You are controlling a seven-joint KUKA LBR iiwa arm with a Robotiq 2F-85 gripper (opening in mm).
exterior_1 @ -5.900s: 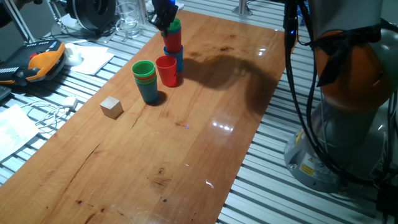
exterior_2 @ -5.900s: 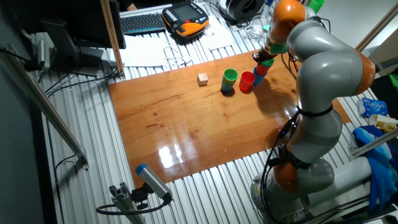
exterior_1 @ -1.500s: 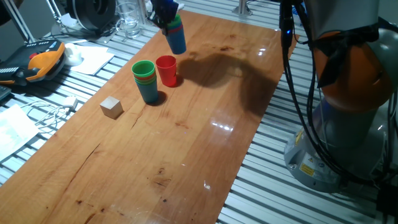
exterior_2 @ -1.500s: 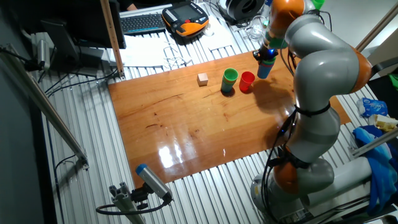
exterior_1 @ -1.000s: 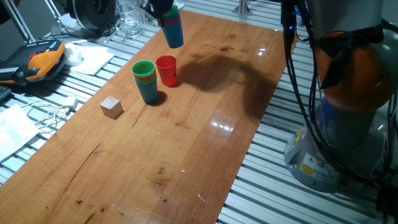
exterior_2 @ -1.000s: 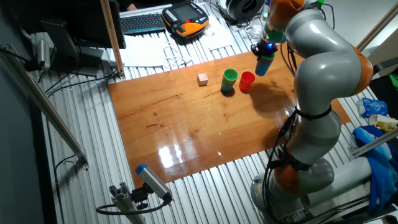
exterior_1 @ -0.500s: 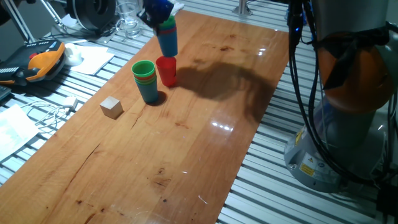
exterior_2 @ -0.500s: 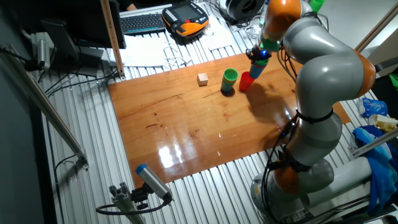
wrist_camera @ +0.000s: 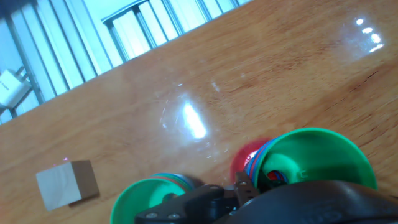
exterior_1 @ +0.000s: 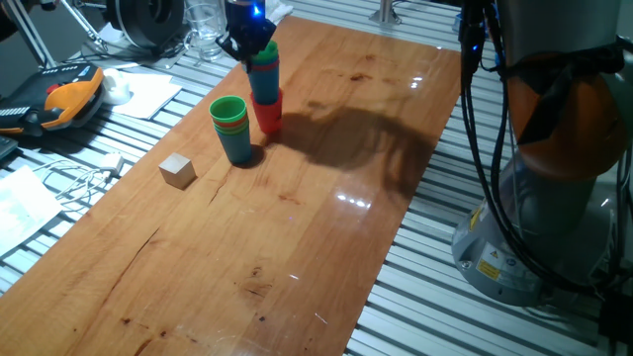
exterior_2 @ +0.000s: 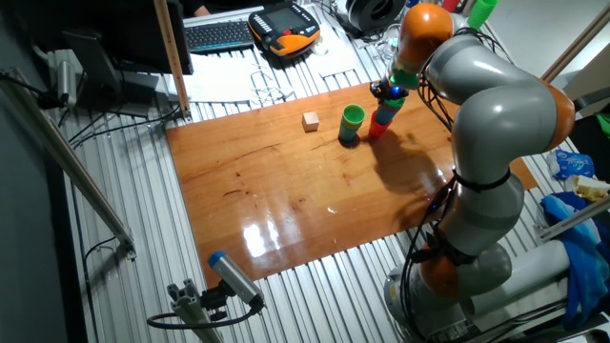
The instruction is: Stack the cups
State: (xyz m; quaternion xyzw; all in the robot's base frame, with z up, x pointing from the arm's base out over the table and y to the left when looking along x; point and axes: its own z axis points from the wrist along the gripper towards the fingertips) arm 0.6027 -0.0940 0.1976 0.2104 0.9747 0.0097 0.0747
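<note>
You are viewing black two-finger gripper [exterior_1: 249, 42] clamping nested stack of green, red and blue plastic cups [exterior_1: 264, 75], held just above single red plastic cup [exterior_1: 268, 113]. Second green-topped cup stack [exterior_1: 232, 129] standing just beside. Small wooden cube [exterior_1: 177, 170] lying near.

A green-rimmed blue stack [exterior_1: 264, 71] is seen over a red cup [exterior_1: 268, 114]; a green-topped stack [exterior_1: 231, 129], tan cube [exterior_1: 177, 170] and brown desk [exterior_1: 297, 237] are shown.
</note>
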